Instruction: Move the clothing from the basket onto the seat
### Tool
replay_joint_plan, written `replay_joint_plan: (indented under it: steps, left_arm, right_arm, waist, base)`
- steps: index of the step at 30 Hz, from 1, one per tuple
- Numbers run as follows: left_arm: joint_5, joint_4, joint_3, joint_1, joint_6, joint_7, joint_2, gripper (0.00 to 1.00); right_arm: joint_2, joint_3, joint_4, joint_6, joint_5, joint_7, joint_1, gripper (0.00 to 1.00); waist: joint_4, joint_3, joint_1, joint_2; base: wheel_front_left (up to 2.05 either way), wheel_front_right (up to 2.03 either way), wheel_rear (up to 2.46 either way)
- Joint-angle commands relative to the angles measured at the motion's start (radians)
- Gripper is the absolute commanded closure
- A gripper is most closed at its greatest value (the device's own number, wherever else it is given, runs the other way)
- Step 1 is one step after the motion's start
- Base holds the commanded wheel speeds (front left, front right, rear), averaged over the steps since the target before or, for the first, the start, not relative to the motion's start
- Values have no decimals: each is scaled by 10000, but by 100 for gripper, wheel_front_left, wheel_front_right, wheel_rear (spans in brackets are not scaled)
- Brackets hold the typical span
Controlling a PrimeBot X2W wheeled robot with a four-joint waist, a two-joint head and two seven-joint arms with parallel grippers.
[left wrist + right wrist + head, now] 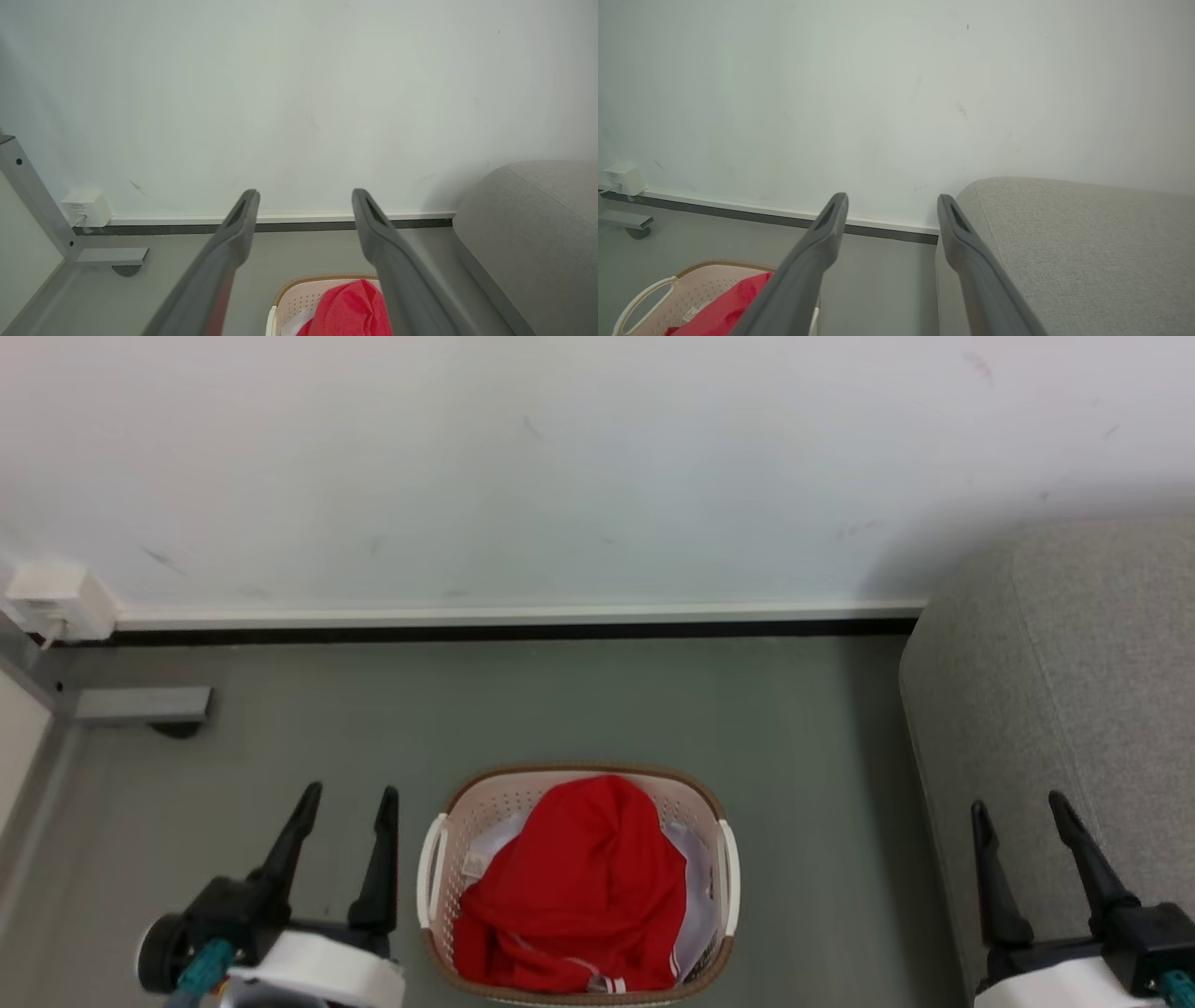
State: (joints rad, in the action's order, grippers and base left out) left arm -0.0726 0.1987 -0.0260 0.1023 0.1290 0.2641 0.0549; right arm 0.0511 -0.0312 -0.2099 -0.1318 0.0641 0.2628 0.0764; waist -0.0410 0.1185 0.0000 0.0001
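Task at its start. My left gripper point(351, 793) hangs beside the basket point(467, 821), fingers apart and empty. The red garment point(588, 877) and the white cloth point(693, 896) under it lie inside, not yet lifted. My right gripper point(1018, 803), also apart and empty, hovers at the seat point(1055, 691), which I judge is awaiting everything.

The basket point(464, 821) is cream-white, dotted all over with small holes, its rim brown and its handles white. In it lies a bright red garment point(588, 877) with thin white stripes at its near edge, over a white cloth point(695, 887). To the right, the seat point(1074, 691) is light grey, coarsely woven. The floor point(560, 700) is dull grey-green, the wall point(560, 457) white with faint dark scuffs.
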Motion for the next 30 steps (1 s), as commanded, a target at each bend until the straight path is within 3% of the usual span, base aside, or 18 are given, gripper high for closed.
replay_joint_plan:
  steps: [1,9,17,30]
  left_arm:
    - [-85,147,200,492,22,7,176,0]
    - [148,2154,1584,3213,5,5,595,0]
    - [380,4653,2284,6096,7,-818,700,0]
    - [490,7257,2643,8413,-132,-1713,786,0]
  right_arm:
    - [-4,-44,121,21,149,31,334,0]
    - [-8,-140,682,21,144,17,1692,0]
    - [-7,-85,1342,21,39,15,2973,0]
    - [-9,92,2055,21,176,14,3859,0]
  waist:
    - [-227,795,0,-1]
    - [-765,3224,0,-1]
    - [-1294,5404,0,-1]
    - [-1679,7091,0,-1]
  base:
    - [0,0,0]
    - [0,0,0]
    - [0,0,0]
    - [0,0,0]
